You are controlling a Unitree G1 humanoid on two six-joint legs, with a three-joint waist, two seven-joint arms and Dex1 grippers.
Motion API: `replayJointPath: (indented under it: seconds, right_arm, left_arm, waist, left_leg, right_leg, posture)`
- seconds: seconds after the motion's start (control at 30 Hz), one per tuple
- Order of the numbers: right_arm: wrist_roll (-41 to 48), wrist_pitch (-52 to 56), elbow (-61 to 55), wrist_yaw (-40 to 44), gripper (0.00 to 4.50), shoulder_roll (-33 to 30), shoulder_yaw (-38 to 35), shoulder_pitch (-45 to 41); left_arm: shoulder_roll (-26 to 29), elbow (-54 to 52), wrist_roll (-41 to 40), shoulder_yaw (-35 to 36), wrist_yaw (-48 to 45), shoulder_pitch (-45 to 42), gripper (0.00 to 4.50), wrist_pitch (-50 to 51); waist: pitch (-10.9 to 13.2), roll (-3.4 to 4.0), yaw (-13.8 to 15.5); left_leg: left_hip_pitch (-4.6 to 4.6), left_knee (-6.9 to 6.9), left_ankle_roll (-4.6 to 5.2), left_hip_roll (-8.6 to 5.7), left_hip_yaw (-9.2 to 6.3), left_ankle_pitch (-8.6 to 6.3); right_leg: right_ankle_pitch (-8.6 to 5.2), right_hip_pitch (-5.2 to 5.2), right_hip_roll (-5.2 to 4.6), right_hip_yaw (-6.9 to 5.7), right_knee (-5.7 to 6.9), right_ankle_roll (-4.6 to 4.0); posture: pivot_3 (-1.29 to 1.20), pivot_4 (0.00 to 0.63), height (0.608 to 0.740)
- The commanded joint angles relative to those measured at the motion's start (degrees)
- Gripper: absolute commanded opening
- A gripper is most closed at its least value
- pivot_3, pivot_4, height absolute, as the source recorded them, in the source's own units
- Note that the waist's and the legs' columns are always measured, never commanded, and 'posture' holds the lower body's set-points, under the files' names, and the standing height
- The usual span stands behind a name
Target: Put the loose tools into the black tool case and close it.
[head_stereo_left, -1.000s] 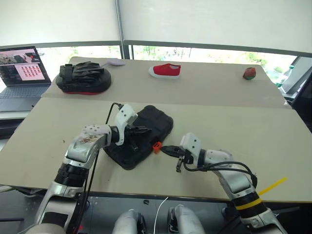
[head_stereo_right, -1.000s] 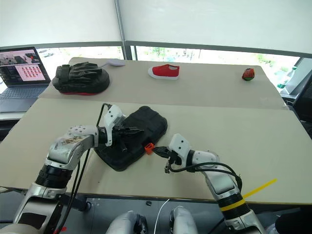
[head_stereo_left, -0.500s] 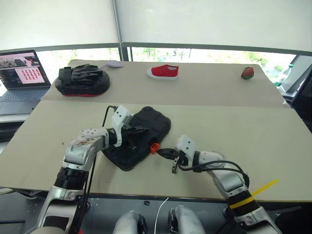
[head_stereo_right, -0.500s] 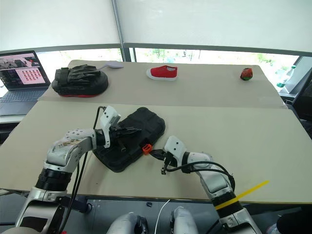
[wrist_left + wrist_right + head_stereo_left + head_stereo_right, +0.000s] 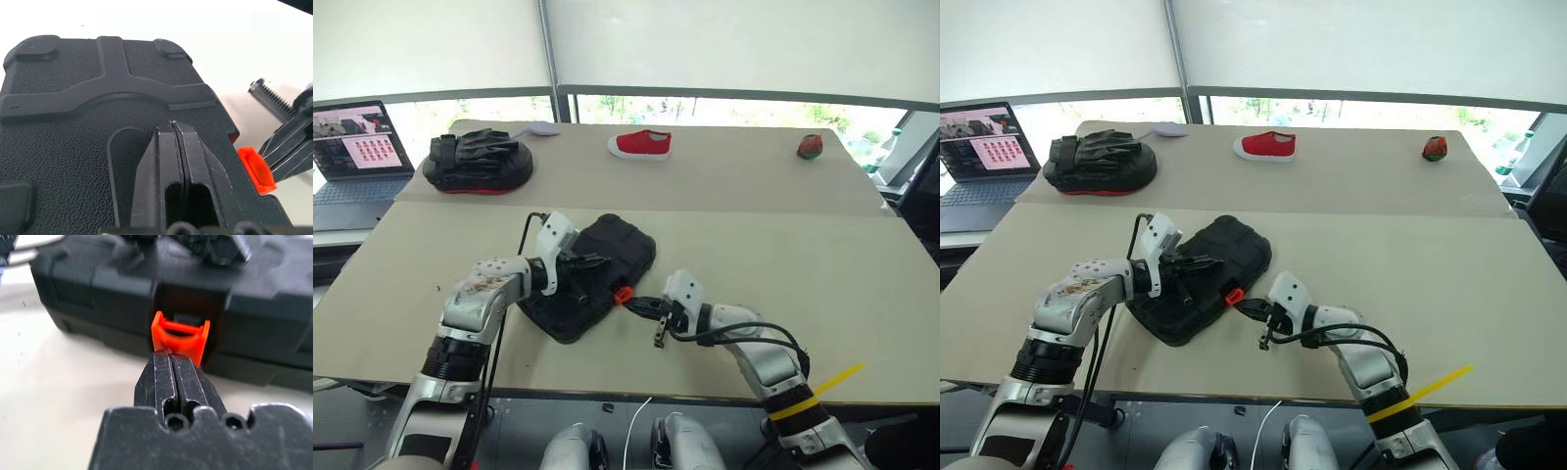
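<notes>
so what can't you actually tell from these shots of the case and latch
- Inside of the black tool case: the lid is down in every view, so what it holds stays hidden.
- Orange latch: whether it is snapped home; the right gripper covers its lower edge in the right wrist view.
- Contact: whether the left gripper presses on the lid or sits just above it, left wrist view.

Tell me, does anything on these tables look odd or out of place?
Mostly the orange latch on the black tool case: the lid is down, yet the latch still sticks out from the front edge, with the right gripper just in front of it. The case also lies askew to the table edge.
</notes>
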Motion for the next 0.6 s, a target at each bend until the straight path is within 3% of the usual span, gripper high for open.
replayJointPath:
  seconds: [0.03, 0.27, 0.6]
  right_arm:
    - [1.8, -1.8, -2.7, -0.9, 0.0, 1.9, -1.5, -2.3]
    - [-2.5, -1.6, 0.2, -1.8, 0.0, 1.7, 0.7, -2.9]
    - [0.5, 2.1, -4.3, 0.4, 0.0, -3.1, -1.7, 1.0]
  left_arm:
    - [0.5, 4.6, 2.4, -4.4, 0.2, 4.1, 0.06, 3.4]
    - [0.6, 4.5, 2.7, -4.8, 0.0, 4.6, 0.06, 3.5]
    - [1.1, 3.5, 2.4, -4.2, 0.1, 5.7, 0.06, 3.8]
  waist:
    - [0.0, 0.03, 0.0]
    - [0.0, 0.05, 0.0]
    - [-0.2, 0.25, 0.4]
  left_leg:
    - [0.01, -0.03, 0.0, 0.0, -0.01, 0.0]
    - [0.12, -0.28, -0.11, -0.01, -0.1, 0.06]
    - [0.11, -0.55, -0.13, -0.06, -0.25, 0.07]
  right_leg:
    - [0.0, 0.0, 0.0, 0.0, 0.0, 0.0]
    - [-0.02, 0.01, 0.09, 0.02, -0.05, -0.03]
    - [-0.09, 0.02, 0.19, 0.02, -0.34, -0.13]
  posture:
    - [0.0, 0.15, 0.74]
    - [0.0, 0.15, 0.74]
    - [0.0, 0.15, 0.74]
